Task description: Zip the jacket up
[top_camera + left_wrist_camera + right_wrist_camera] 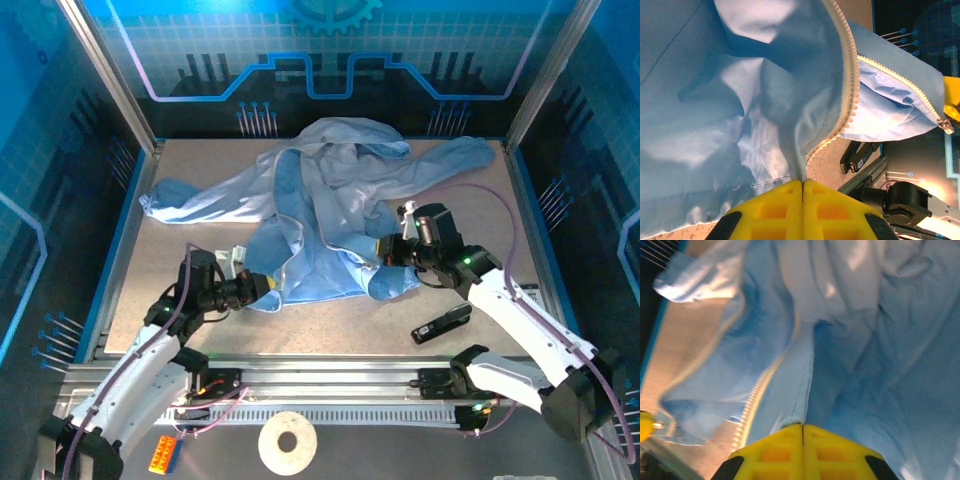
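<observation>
left end effector [270, 287] clamped on jacket [330, 210] near hem — right end effector [386, 250] pinching its fabric too, zipper [852, 85] unzipped.

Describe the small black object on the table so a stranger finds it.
Start at the big crumpled light blue fabric jacket on the speckled beige table. Beyond its near right corner, beside the right arm's white forearm, lies a small black bar-shaped object. It is the only dark, rigid thing lying loose there.
</observation>
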Robot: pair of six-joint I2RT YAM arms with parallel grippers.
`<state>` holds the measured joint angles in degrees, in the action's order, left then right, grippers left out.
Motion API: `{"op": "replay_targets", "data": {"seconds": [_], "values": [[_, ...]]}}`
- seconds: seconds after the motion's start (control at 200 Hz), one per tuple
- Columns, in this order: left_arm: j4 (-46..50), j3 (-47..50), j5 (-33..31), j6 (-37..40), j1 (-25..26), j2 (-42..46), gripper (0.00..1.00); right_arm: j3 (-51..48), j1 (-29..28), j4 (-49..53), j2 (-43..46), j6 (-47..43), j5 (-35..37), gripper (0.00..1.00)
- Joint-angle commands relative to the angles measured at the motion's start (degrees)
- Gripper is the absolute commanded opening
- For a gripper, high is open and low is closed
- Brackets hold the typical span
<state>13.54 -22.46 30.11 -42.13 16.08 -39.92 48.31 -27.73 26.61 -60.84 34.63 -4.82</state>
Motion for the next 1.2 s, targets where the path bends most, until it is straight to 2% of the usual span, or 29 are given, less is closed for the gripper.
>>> {"op": "replay_targets", "data": {"seconds": [0.0, 0.055, 0.12, 0.2, 0.255, 0.355, 0.49, 0.615, 0.83, 1.001, 1.051, 1.191], "values": [[-3.6, -0.9, -0.9, -1.2, 0.7, -1.7, 0.00, -4.1, 1.1, 8.5, -4.2, -1.9, 1.0, 0.01], [-4.3, -1.0, -0.8, -1.2, 1.2, -2.6, 0.00, -5.9, 0.7, 8.0, -5.4, -1.5, -2.7, 0.08], [-5.1, -1.0, -0.9, -0.9, 1.7, -3.8, 0.00, -8.5, -0.3, 4.9, -4.0, -1.2, -7.1, 0.21], [-6.6, -1.2, -0.7, -0.5, 2.3, -6.4, 0.00, -10.6, -1.5, 4.6, 0.2, 0.1, -6.5, 0.39], [-8.0, -1.7, -0.3, -0.2, 3.0, -8.8, 0.00, -11.7, -1.7, 5.4, 3.8, 1.2, -4.9, 0.44], [-10.1, -3.1, -0.1, -0.1, 4.7, -13.3, 0.00, -14.5, -1.8, 4.9, 9.9, 3.4, -4.8, 0.47], [-11.8, -4.8, -1.7, -0.2, 7.2, -16.5, 0.00, -18.0, -3.6, 2.0, 14.4, 6.2, -6.5, 0.49], [-12.2, -5.3, -2.6, 0.1, 7.7, -18.2, 0.00, -19.9, -10.1, -4.5, 12.2, 8.8, -5.0, 0.53], [-11.6, -4.2, -4.6, -0.1, 7.8, -17.9, 0.00, -14.4, -20.8, -15.0, -5.4, 9.6, -1.8, 0.56], [-10.4, -3.2, -5.8, -0.2, 7.9, -16.1, 0.00, -3.6, -26.9, -12.9, -18.8, 8.1, 0.8, 0.56], [-10.0, -2.8, -6.2, -0.2, 7.9, -15.5, 0.00, -0.9, -28.2, -11.5, -21.7, 8.0, 1.7, 0.54], [-8.7, -1.7, -7.1, -0.1, 7.9, -13.2, 0.00, 5.7, -31.0, -6.9, -27.9, 7.7, 4.1, 0.29]]}}
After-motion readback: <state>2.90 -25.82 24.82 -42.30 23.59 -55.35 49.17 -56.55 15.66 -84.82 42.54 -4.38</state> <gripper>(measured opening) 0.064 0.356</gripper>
